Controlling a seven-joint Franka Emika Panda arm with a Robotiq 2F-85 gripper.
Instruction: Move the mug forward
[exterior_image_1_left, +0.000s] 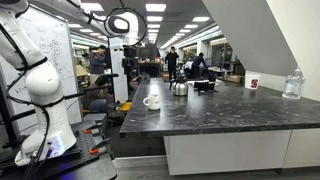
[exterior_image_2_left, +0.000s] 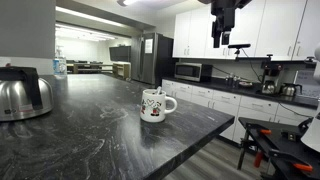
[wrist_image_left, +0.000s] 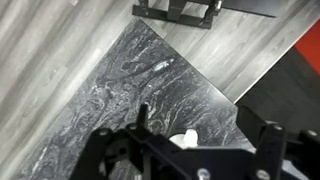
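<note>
The mug (exterior_image_2_left: 153, 105) is white with small dark marks and a side handle. It stands upright near the counter's corner, as both exterior views show (exterior_image_1_left: 152, 101). In the wrist view only its white rim (wrist_image_left: 186, 140) peeks out from behind the gripper body. My gripper (exterior_image_2_left: 222, 42) hangs high in the air, above and off to the side of the mug, over the counter. In the wrist view its two dark fingers (wrist_image_left: 205, 126) stand wide apart with nothing between them, so it is open and empty. It also shows as a dark shape in an exterior view (exterior_image_1_left: 129, 62).
A shiny metal kettle (exterior_image_2_left: 22, 95) stands on the dark marbled counter (exterior_image_2_left: 110, 135), also seen farther back (exterior_image_1_left: 179, 88). A white cup with a red mark (exterior_image_1_left: 253, 83) and a clear plastic bottle (exterior_image_1_left: 293, 84) stand at the far end. Wood floor lies beyond the counter corner (wrist_image_left: 60, 70).
</note>
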